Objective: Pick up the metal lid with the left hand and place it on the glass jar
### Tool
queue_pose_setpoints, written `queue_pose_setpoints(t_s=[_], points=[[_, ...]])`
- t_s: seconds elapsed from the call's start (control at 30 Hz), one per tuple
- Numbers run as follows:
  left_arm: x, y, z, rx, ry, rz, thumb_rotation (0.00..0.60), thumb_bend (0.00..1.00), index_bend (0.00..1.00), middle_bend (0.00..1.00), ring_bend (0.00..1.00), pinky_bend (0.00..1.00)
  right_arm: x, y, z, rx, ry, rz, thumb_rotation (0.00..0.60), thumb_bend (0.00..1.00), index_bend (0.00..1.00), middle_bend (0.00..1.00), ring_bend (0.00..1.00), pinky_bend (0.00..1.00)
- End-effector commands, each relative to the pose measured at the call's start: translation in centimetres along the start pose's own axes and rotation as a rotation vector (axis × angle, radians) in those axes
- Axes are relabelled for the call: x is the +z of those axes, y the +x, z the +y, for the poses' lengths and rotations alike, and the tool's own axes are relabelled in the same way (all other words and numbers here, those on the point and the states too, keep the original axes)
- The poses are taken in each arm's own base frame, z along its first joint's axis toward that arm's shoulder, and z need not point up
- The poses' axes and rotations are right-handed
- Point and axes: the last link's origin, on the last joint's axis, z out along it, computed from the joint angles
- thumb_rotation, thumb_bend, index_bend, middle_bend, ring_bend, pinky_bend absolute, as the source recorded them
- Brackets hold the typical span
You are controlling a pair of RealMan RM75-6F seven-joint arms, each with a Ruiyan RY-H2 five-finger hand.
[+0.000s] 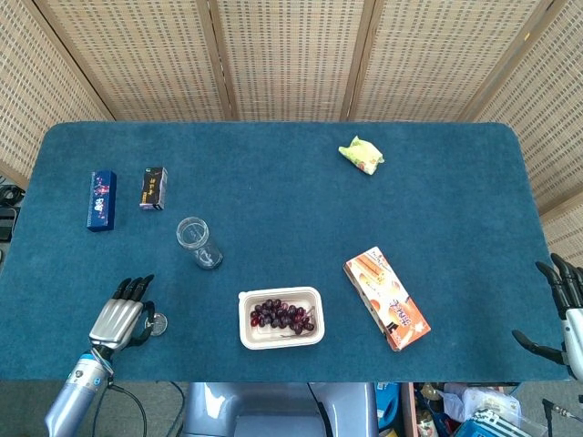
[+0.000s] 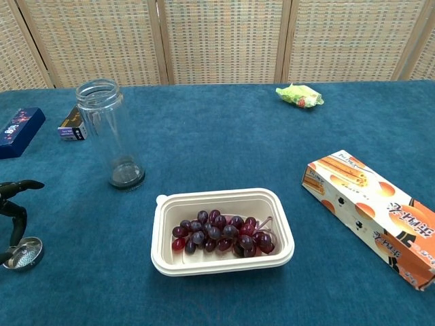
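The small round metal lid point(image 1: 159, 323) lies flat on the blue table near its front left corner, also seen as the lid point(image 2: 26, 252) at the lower left of the chest view. My left hand point(image 1: 121, 316) sits just left of it, dark fingers point(image 2: 16, 210) spread and reaching down to the lid's left rim; the lid rests on the cloth. The glass jar point(image 1: 197, 241) stands upright and uncovered, behind and to the right of the lid, shown as the jar point(image 2: 109, 132). My right hand point(image 1: 566, 312) hangs open beyond the table's right edge.
A white tray of dark grapes point(image 2: 223, 231) sits front centre. An orange snack box point(image 2: 370, 207) lies to the right. A yellow-green packet point(image 2: 300, 95) is at the back. Two small boxes, blue point(image 1: 101, 200) and black point(image 1: 153, 188), lie at the back left.
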Motion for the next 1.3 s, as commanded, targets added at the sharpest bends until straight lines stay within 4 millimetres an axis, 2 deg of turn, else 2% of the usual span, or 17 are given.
queue_pose_setpoints(t_s=[0.03,0.47,0.7,1.03,1.07,1.17,1.2,1.3], points=[[0.1,-0.1,0.0,0.001,0.003,-0.004,0.600,0.40,0.57,0.00,0.00,0.00,0.0,0.0,0.0,0.001,0.000,0.000,0.600,0.00,0.12,0.00,0.00,0.00],[0.3,0.3,-0.1,-0.005,0.015,0.005,0.600,0.43,0.58,0.00,0.00,0.00,0.1,0.1,0.1,0.007,-0.004,-0.003,0.600,0.00,0.12,0.00,0.00,0.00],[-0.3,2.7,-0.4,-0.024,0.000,0.075,0.600,0.43,0.58,0.00,0.00,0.00,0.1,0.0,0.1,0.008,0.000,-0.008,0.600,0.00,0.12,0.00,0.00,0.00],[-0.6,11.6,0.5,-0.019,-0.054,0.272,0.600,0.44,0.58,0.00,0.00,0.00,0.1,-0.2,0.0,-0.003,0.000,-0.012,0.600,0.00,0.12,0.00,0.00,0.00],[-0.2,13.6,1.1,-0.021,-0.072,0.313,0.600,0.45,0.58,0.00,0.00,0.00,0.2,-0.3,0.0,-0.008,-0.005,-0.013,0.600,0.00,0.12,0.00,0.00,0.00],[0.5,16.7,2.2,-0.047,-0.107,0.339,0.600,0.47,0.58,0.00,0.00,0.00,0.3,-0.5,0.2,-0.015,-0.014,-0.017,0.600,0.00,0.12,0.00,0.00,0.00],[1.1,18.4,2.8,-0.067,-0.128,0.362,0.600,0.48,0.58,0.00,0.00,0.00,0.4,-0.5,0.3,-0.018,-0.020,-0.019,0.600,0.00,0.12,0.00,0.00,0.00],[2.1,20.6,3.5,-0.087,-0.145,0.376,0.600,0.49,0.58,0.00,0.00,0.00,0.6,-0.7,0.4,-0.024,-0.029,-0.021,0.600,0.00,0.12,0.00,0.00,0.00]])
